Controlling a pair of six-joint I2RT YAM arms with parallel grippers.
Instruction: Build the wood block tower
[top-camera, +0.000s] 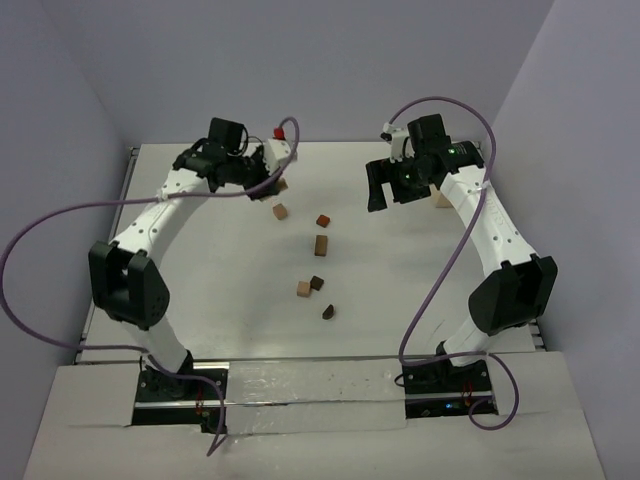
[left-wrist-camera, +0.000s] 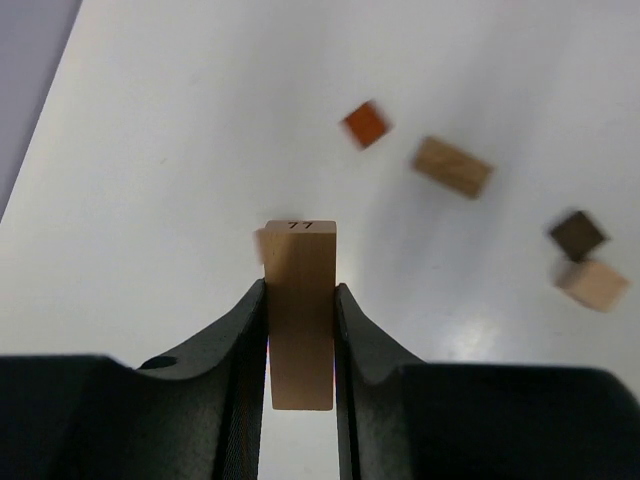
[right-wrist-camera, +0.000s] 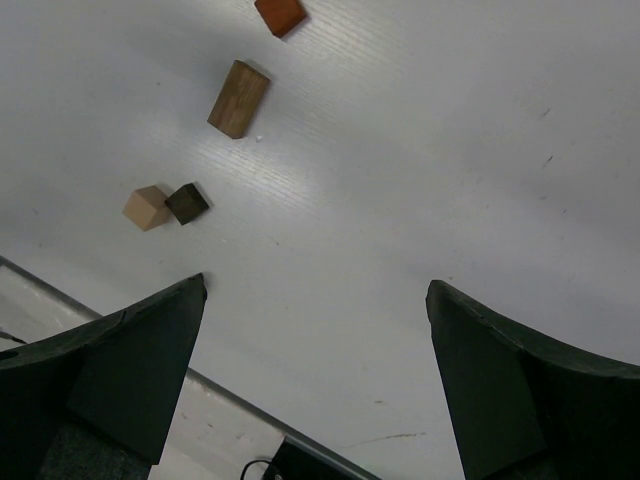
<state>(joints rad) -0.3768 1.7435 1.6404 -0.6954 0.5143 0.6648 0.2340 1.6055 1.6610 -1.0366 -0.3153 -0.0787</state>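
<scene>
Several small wooden blocks (top-camera: 321, 245) lie loose and unstacked across the middle of the white bench (top-camera: 200, 270); the left tool (top-camera: 277, 182) hangs nearer the far edge. Left wrist: its jaws are clamped on a pale tan oblong wooden block (left-wrist-camera: 300, 330). Right wrist: the right tool (right-wrist-camera: 315, 300) stands wide apart above the bench, a light tan cube (right-wrist-camera: 147, 207) lying just beside a dark brown cube (right-wrist-camera: 187, 202).

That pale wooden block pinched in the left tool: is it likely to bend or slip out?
Probably stiff: the pale wooden block looks solid and straight-edged in the left tool. It may slip a little, since its faces look smooth. Stood on end, it seems apt to tip, being tall and narrow.
</scene>
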